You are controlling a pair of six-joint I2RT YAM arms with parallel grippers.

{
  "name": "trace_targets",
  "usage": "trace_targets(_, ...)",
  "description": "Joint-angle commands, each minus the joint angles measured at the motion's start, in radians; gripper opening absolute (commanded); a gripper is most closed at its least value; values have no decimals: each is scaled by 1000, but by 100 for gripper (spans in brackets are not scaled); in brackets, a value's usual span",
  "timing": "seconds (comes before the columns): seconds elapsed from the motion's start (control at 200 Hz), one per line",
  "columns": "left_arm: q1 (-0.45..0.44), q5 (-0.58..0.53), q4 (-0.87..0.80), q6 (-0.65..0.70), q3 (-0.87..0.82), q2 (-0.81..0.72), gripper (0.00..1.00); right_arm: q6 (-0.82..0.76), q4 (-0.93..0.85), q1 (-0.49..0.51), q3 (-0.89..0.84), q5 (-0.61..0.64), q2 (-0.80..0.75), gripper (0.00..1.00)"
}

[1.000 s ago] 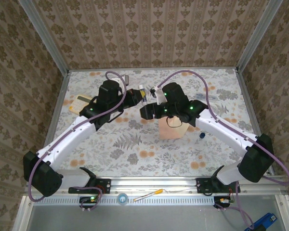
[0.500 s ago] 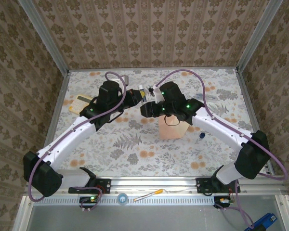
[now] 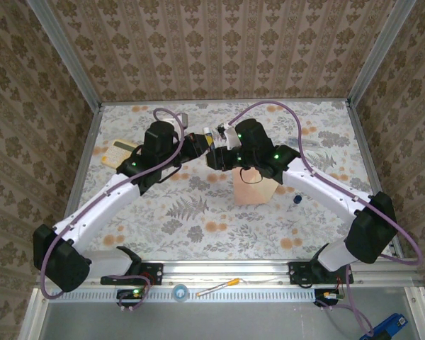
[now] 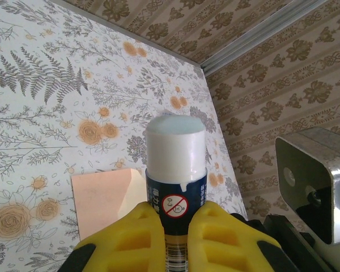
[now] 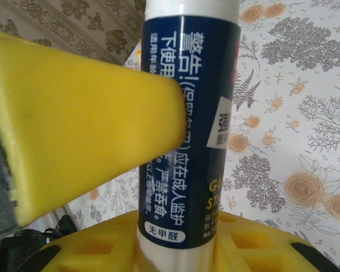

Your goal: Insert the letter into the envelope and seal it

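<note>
1. The left gripper (image 4: pixel 177 215) had its yellow jaws pinched on the lower body of a glue stick (image 4: pixel 175 164), a dark blue tube with a white cap, which stood up out of the grip.
2. In the top view, both arms met above the rear middle of the tabletop (image 3: pixel 198 227), with the left gripper (image 3: pixel 198 140) and the right gripper (image 3: pixel 214 150) nose to nose around the glue stick (image 3: pixel 208 134).
3. In the right wrist view, one yellow finger (image 5: pixel 85 124) of the left gripper lay against the side of the blue tube (image 5: pixel 187 113), above the right gripper's jaws.
4. I could not tell whether the right gripper's jaws were spread or clamped on the tube.
5. The envelope (image 3: pixel 258 193), a salmon-pink rectangle, lay flat on the tabletop beneath the right forearm, just right of centre. Its far end was hidden by the arm.
6. In the left wrist view, the envelope (image 4: pixel 105 201) showed as a pink sheet on the floral tabletop, below and to the left of the glue stick.
7. A small dark blue object (image 3: pixel 297 200) sat on the tabletop just to the right of the envelope.
</note>
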Motion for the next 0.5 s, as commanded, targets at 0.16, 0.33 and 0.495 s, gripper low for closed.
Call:
trace_targets(0.16,-7,11,26,-1,14,-32,8,8,38,-12,-34,-44,-23,37)
trace_targets(0.33,-2,13,23,5,25,-23,8,13,47,-19,-67,-47,-41,37)
trace_targets(0.495,-1,16,23,6,34,-16,8,19,60,-30,-82,-59,-48,35)
